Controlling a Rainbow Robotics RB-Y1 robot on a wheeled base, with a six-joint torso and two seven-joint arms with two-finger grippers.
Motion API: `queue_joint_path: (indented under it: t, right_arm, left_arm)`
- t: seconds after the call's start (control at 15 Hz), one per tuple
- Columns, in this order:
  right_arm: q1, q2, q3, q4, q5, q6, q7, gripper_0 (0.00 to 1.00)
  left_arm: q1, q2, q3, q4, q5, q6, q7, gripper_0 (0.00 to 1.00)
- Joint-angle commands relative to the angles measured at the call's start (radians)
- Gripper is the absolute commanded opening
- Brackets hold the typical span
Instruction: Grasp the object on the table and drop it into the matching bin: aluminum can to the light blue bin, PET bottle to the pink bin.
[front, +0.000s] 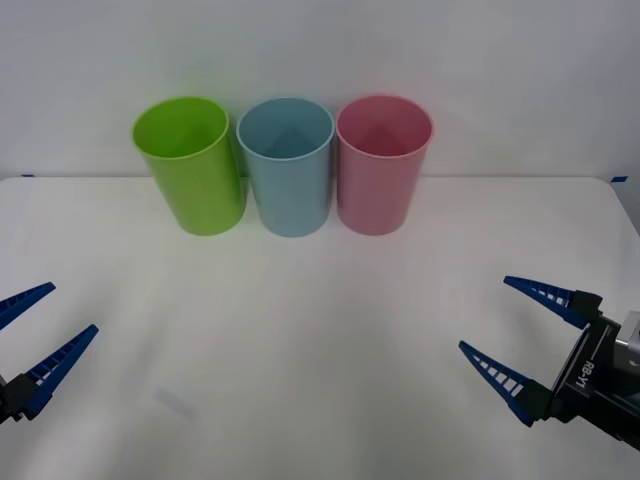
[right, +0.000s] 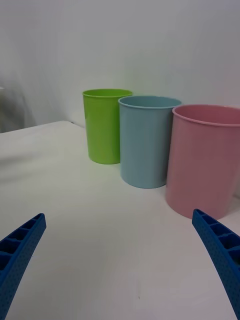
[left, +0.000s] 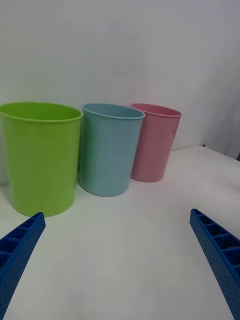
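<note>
Both tools (front: 36, 323) (front: 510, 320) spread, light blue bin (front: 288, 167) upright

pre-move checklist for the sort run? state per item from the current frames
1. Object to grasp on the table: not ok. No can or bottle seen on the white top in the front or wrist views.
2. Light blue bin upright, mouth open: ok, in the middle of the row.
3. Pink bin upright, mouth open: ok, to the robot's right of the blue one.
4. Lime green bin: ok, upright, to the robot's left of the row; the front view leaves unclear whether it touches the blue bin.
5. Left end effector open, holding nothing: ok, raised at the near left.
6. Right end effector open, holding nothing: ok, raised at the near right.
</note>
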Motion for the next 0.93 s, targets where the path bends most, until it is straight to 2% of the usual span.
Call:
queue_joint_path:
  t: [0.07,0.93]
  right_arm:
    - [0.037,0.003,-0.025,0.003,-0.017,-0.007,0.011,1.00]
    - [0.175,0.003,-0.082,0.005,-0.046,-0.027,0.028,1.00]
  left_arm:
    - [0.000,0.000,0.000,0.000,0.000,0.000,0.000,1.00]
    - [0.000,0.000,0.000,0.000,0.000,0.000,0.000,1.00]
